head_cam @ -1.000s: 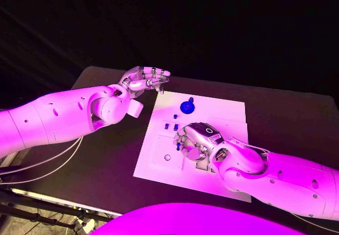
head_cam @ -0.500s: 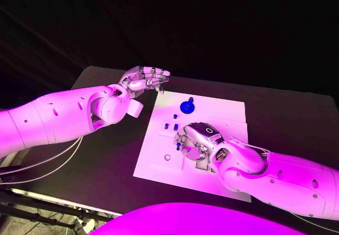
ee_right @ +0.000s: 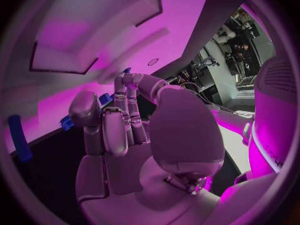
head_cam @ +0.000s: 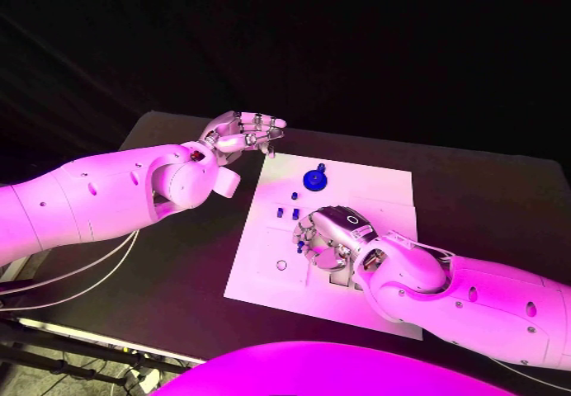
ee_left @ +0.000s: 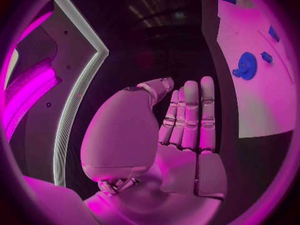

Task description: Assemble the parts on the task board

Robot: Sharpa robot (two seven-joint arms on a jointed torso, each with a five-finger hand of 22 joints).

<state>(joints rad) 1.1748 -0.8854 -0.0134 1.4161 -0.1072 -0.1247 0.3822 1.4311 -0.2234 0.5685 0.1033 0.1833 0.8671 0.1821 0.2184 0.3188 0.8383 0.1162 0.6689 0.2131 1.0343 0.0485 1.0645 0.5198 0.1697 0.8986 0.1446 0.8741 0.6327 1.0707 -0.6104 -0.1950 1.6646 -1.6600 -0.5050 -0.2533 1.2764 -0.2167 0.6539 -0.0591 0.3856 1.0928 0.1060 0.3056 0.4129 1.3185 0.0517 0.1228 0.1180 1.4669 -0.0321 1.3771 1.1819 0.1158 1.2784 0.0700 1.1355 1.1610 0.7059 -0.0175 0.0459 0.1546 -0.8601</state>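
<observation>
The white task board (head_cam: 383, 191) lies in the middle of the black table. A round blue part (head_cam: 315, 178) stands near its far edge, with small blue parts (head_cam: 288, 212) just nearer to me. My right hand (head_cam: 330, 239) hovers low over the board's centre, fingers curled, pinching a small blue part (ee_right: 127, 70) at its fingertips. My left hand (head_cam: 244, 132) hangs above the table off the board's far left corner, fingers curled together and holding nothing. The left wrist view shows that hand (ee_left: 187, 120) beside the board (ee_left: 259, 105) and the round blue part (ee_left: 245, 66).
Bare black table (head_cam: 178, 272) surrounds the board on every side. A shallow recess (ee_right: 94, 40) and a small hole (ee_right: 153, 61) mark the board's surface near my right hand. Several more blue parts (ee_right: 19, 137) stand on the board beyond my fingers.
</observation>
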